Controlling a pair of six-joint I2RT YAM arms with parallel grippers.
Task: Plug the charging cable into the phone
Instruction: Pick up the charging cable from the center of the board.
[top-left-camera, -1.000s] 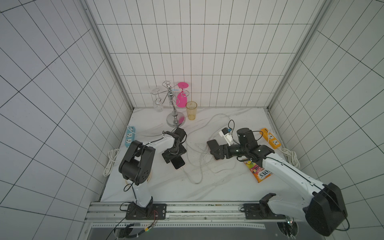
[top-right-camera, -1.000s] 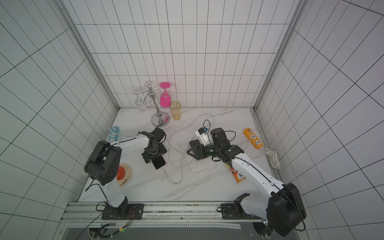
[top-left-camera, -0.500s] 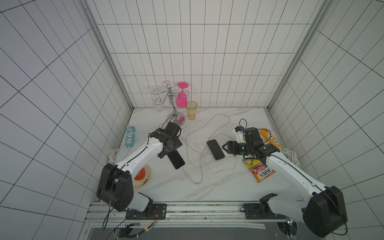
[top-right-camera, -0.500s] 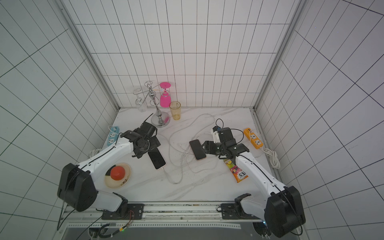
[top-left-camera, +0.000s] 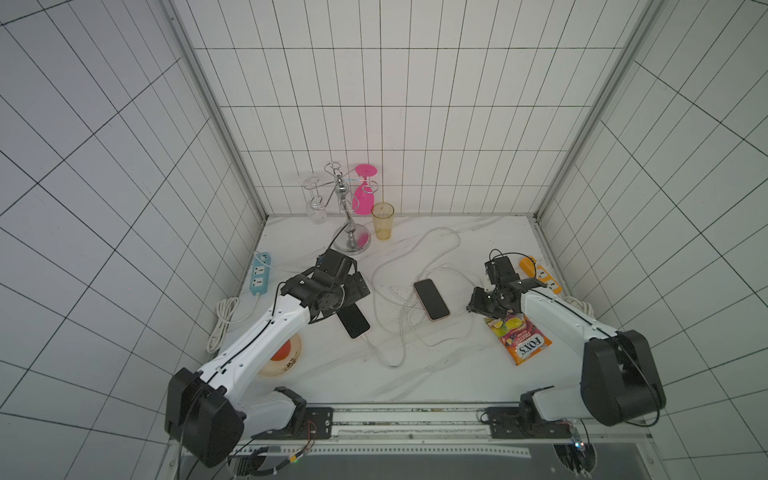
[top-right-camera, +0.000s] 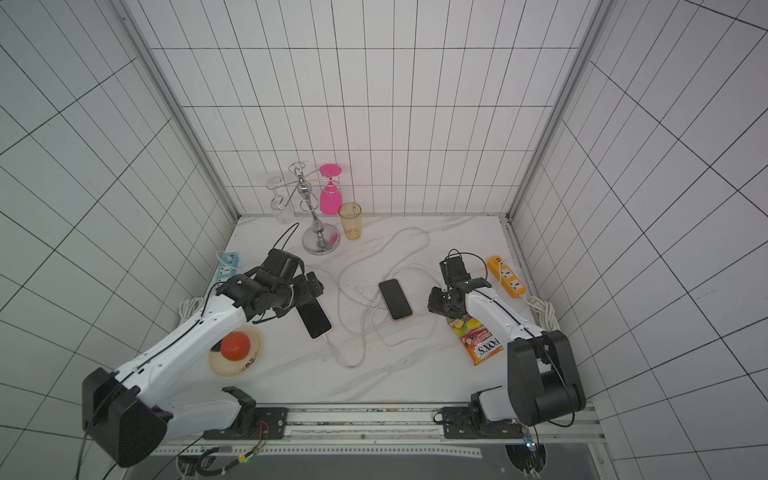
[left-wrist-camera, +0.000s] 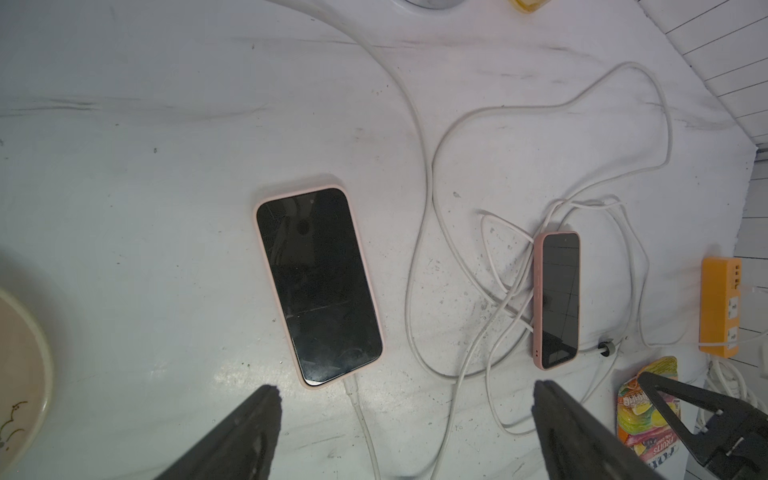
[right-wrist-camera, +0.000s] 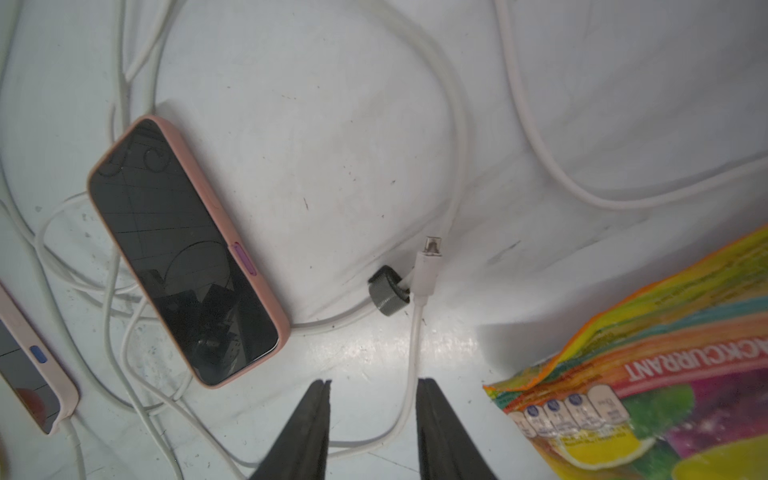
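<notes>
Two pink-cased phones lie face up. The plugged phone (left-wrist-camera: 318, 286), a white lead in its end, sits below my left gripper (left-wrist-camera: 405, 386), whose jaws are spread wide. The other phone (right-wrist-camera: 183, 253) rests mid-table on loose loops. My right gripper (right-wrist-camera: 374, 381) hovers with jaws partly apart. The charging cable (right-wrist-camera: 413, 345) runs between them unpinched, its plug (right-wrist-camera: 427, 270) beside a grey ring (right-wrist-camera: 388, 291)

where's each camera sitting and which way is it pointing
Top views: high at the front, looking down on the table; both arms show.
Left wrist: on the left arm, looking past the open left pincer at the cabled phone.
Right wrist: on the right arm, looking past the right pincer at the loose plug.
Every view shares the middle phone.
</notes>
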